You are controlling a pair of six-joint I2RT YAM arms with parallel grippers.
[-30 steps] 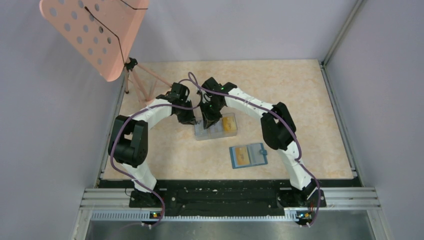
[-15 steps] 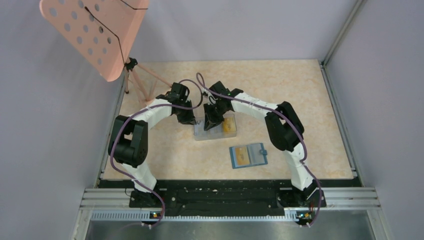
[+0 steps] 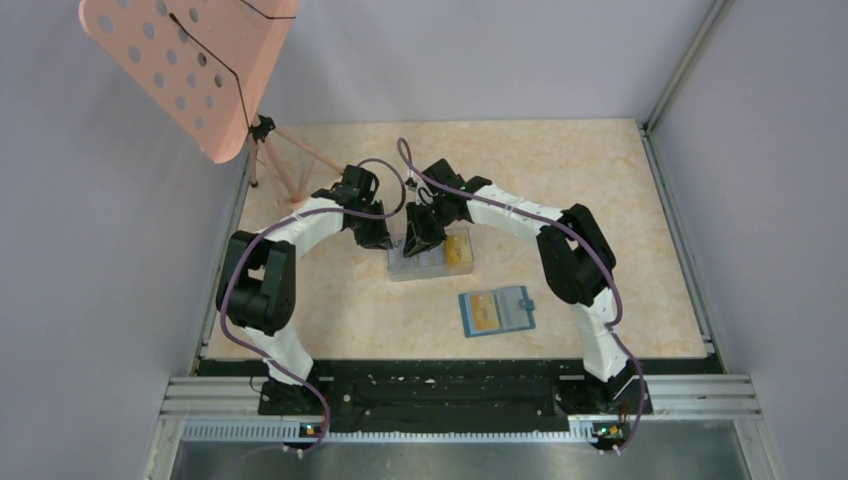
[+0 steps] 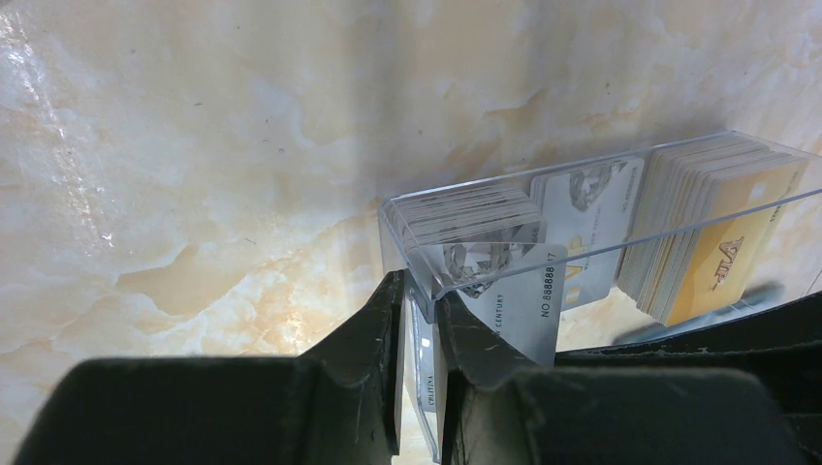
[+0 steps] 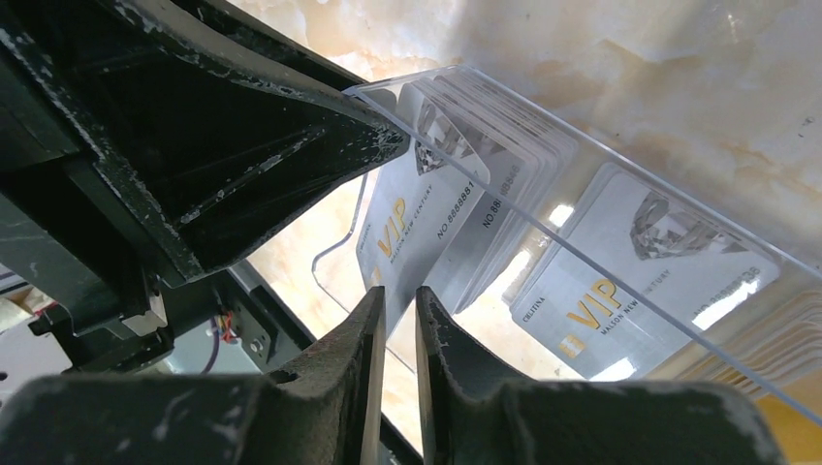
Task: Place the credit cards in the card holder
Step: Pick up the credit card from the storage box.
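Note:
The teal card holder [image 3: 512, 309] lies open on the table, an orange card [image 3: 482, 312] in its left half. A clear box [image 3: 440, 264] behind it holds the credit cards: silver VIP cards [image 5: 630, 271] and an orange stack [image 4: 717, 252]. My left gripper [image 4: 417, 291] is shut on the box's left end wall [image 4: 412, 228]. My right gripper [image 5: 393, 295] hangs over the left compartment, jaws nearly together. One leaning silver card [image 5: 417, 213] has its corner at those fingertips. Whether it is clamped does not show.
A pink perforated stand [image 3: 190, 70] on a tripod [image 3: 290, 165] rises at the back left, close to the left arm. Grey walls enclose the marble-patterned table [image 3: 600, 180]. A metal rail [image 3: 460, 400] runs along the near edge.
The right arm's elbow has swung to the right and its gripper has shifted slightly over the box. The left arm and the card holder have not moved.

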